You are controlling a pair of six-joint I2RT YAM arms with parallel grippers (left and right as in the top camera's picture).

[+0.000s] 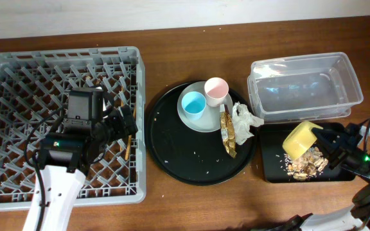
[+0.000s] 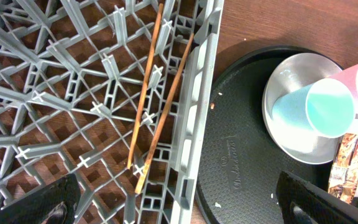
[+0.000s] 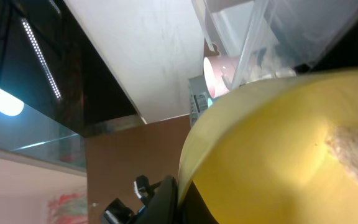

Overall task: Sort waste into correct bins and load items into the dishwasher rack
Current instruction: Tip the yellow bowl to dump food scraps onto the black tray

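Brown wood table (image 1: 191,206), white wall (image 1: 172,11) behind. Yellow bowl (image 1: 299,139) is tipped over black rect. tray (image 1: 272,174), clamped in R hand (image 1: 326,141). Beige scraps (image 1: 306,165) lie in tray beneath. Chopsticks (image 2: 157,106) lie in grey rack (image 1: 18,64) by its R wall. L hand (image 1: 122,123) hovers above, jaws wide apart, holding nothing.

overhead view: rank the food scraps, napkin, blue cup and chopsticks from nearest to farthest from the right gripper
From the right gripper:
1. food scraps, in the black bin beside it
2. napkin, on the round tray's right edge
3. blue cup, on the plate
4. chopsticks, in the rack, far left
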